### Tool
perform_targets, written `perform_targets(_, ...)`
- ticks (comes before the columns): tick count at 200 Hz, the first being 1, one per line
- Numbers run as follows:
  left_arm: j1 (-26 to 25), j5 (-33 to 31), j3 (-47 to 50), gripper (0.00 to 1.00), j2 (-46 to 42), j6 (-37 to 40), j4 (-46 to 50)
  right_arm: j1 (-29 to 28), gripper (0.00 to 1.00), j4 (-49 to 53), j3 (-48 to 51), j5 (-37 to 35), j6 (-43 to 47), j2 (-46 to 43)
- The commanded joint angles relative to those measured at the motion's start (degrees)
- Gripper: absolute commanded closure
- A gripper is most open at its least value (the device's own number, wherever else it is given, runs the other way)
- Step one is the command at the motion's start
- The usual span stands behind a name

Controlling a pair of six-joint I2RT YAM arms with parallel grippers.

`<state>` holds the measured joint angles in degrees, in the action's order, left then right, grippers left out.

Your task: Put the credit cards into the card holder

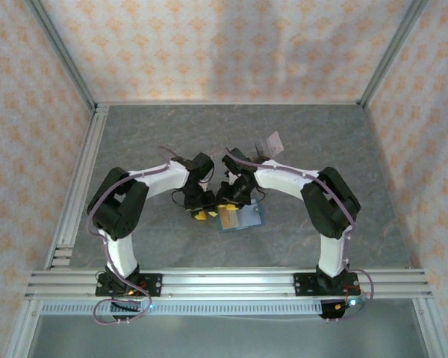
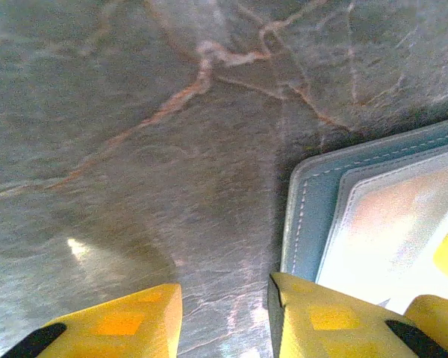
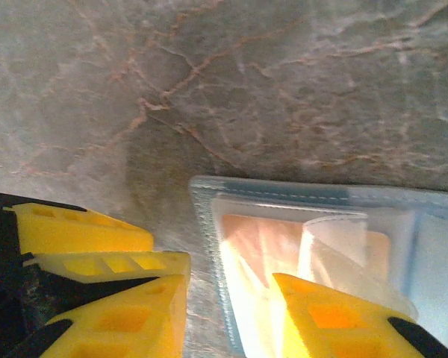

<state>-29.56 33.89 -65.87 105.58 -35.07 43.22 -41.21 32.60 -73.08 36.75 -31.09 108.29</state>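
The teal card holder (image 1: 244,218) lies open on the grey table under my right gripper. In the right wrist view a pinkish-orange credit card (image 3: 257,239) sits inside its pale pocket (image 3: 284,195), partly under a clear flap (image 3: 336,239). My right gripper (image 3: 228,287) is open, its fingers either side of the holder's left edge, gripping nothing. My left gripper (image 2: 224,298) is open over bare table, with its right finger (image 2: 321,321) at the holder's corner (image 2: 310,216). Another mauve credit card (image 1: 275,141) stands tilted behind the right arm.
Both wrists crowd together above the holder, and the left gripper's yellow fingers (image 3: 82,231) show close beside the right one. Aluminium rails (image 1: 224,283) run along the near edge and patterned walls enclose the grey marbled table (image 1: 134,142).
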Motion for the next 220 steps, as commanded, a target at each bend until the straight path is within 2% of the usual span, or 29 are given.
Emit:
perform_targets(1, 0.5, 1.4, 0.9, 0.63, -4.1, 0.6, 1.4, -0.5, 0.65, -5.6, -1.5, 1.7, -3.3, 0.0)
perform_targets(39, 3.3, 1.5, 2.5, 0.63, -7.9, 1.0, 2.7, -1.7, 0.64, -4.9, -5.5, 3.0, -3.1, 1.1)
perform_targets(63, 5.4, 1.9, 3.9, 0.62, -9.7, 1.7, 3.2, -1.8, 0.63, 0.0, -10.7, 2.3, -0.3, 0.3)
perform_targets(77, 6.3, 2.0, 4.6, 0.62, -10.4, 2.1, 3.5, -1.8, 0.63, 5.0, -14.8, 0.2, 2.6, -0.2)
perform_targets(98, 6.8, 2.0, 5.0, 0.61, -10.9, 2.7, 3.9, -0.5, 0.61, 13.1, -17.5, -8.0, 6.5, -1.7)
perform_targets(122, 6.7, 3.0, 4.8, 0.6, -10.9, 3.0, 3.8, 3.7, 0.74, 16.5, -12.9, -11.1, 8.5, -2.7)
perform_targets(135, 6.5, 3.1, 4.5, 0.6, -10.7, 3.2, 3.9, 5.0, 0.74, 17.7, -10.1, -13.2, 9.7, -3.9)
perform_targets(170, 5.8, 3.5, 4.0, 0.6, -9.6, 3.3, 3.9, 7.4, 0.62, 15.8, -2.6, -13.3, 10.4, -7.9)
perform_targets(220, 4.3, 3.6, 2.4, 0.6, -7.9, 3.0, 3.9, 9.1, 0.57, 13.9, 1.1, -11.5, 11.2, -6.7)
